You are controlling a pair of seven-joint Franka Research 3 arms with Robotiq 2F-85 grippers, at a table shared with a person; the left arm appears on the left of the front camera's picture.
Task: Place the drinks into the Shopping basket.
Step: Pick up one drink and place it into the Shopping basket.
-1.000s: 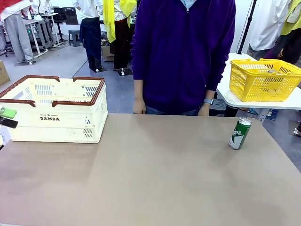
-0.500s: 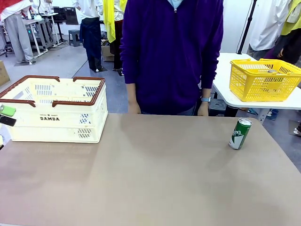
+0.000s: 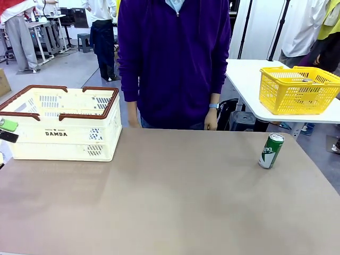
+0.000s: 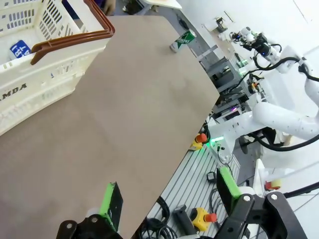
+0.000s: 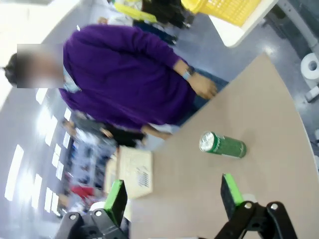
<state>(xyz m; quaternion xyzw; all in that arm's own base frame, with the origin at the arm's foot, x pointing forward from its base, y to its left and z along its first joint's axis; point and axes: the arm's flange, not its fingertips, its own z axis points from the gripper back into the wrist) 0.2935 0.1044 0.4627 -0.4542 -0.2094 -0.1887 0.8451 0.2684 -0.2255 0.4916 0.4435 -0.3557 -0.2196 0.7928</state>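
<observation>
A green drink can stands upright on the brown table near its right edge, well apart from both grippers. The cream Shopping basket with its brown rim sits at the far left. In the left wrist view a blue can lies inside the basket, and the green can shows far across the table. My left gripper hangs open and empty off the table's near side; its fingertips show beside the basket's left end. My right gripper is open and empty, above and short of the green can.
A person in a purple top stands at the far edge, hands hanging by the table. A yellow mesh basket sits on a separate white table at the back right. Wide bare tabletop lies between the basket and the green can.
The person has stepped to the picture's left along the far edge. My right gripper has started to turn; my left gripper, the green can and the basket have stayed where they were.
</observation>
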